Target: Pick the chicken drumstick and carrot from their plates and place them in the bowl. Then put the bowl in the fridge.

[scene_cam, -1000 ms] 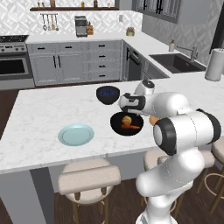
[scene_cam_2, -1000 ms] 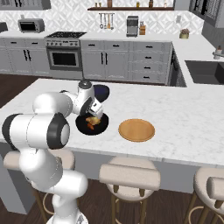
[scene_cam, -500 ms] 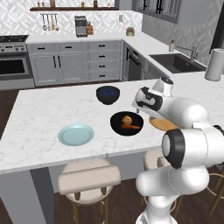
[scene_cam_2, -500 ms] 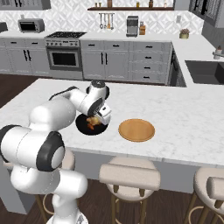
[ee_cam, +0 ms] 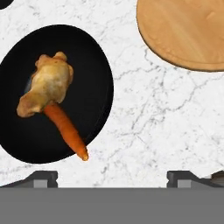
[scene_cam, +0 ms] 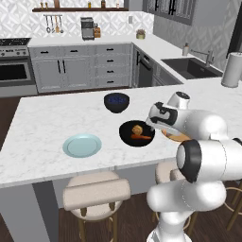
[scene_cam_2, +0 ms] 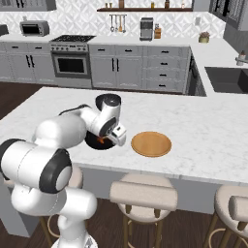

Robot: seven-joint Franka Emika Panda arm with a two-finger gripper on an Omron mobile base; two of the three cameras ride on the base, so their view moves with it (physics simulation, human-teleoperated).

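The glossy black bowl (ee_cam: 87, 65) holds the golden-brown chicken drumstick (ee_cam: 46, 85) and the orange carrot (ee_cam: 65, 130), whose tip pokes over the rim. In the left base view the bowl (scene_cam: 126, 137) sits mid-counter with both pieces inside. My gripper (ee_cam: 111, 178) is open with nothing between its fingers, above bare marble to the right of the bowl. The tan wooden plate (ee_cam: 183, 30) lies just beyond, bare. The pale blue plate (scene_cam: 82, 145) lies bare left of the bowl. My hand (scene_cam_2: 118, 137) hovers between bowl (scene_cam_2: 93, 144) and wooden plate (scene_cam_2: 151, 144). The fridge is out of view.
A dark bowl with a blue speckled inside (scene_cam: 116, 101) stands behind the black bowl. Padded stools (scene_cam: 97, 194) line the island's near edge. A sink (scene_cam: 191, 67) is set into the right-hand counter, with a stove (scene_cam_2: 71, 58) on the back wall.
My hand has swung from above the black bowl to its right, toward the wooden plate. The gripper stayed open. Drumstick and carrot have stayed in the bowl.
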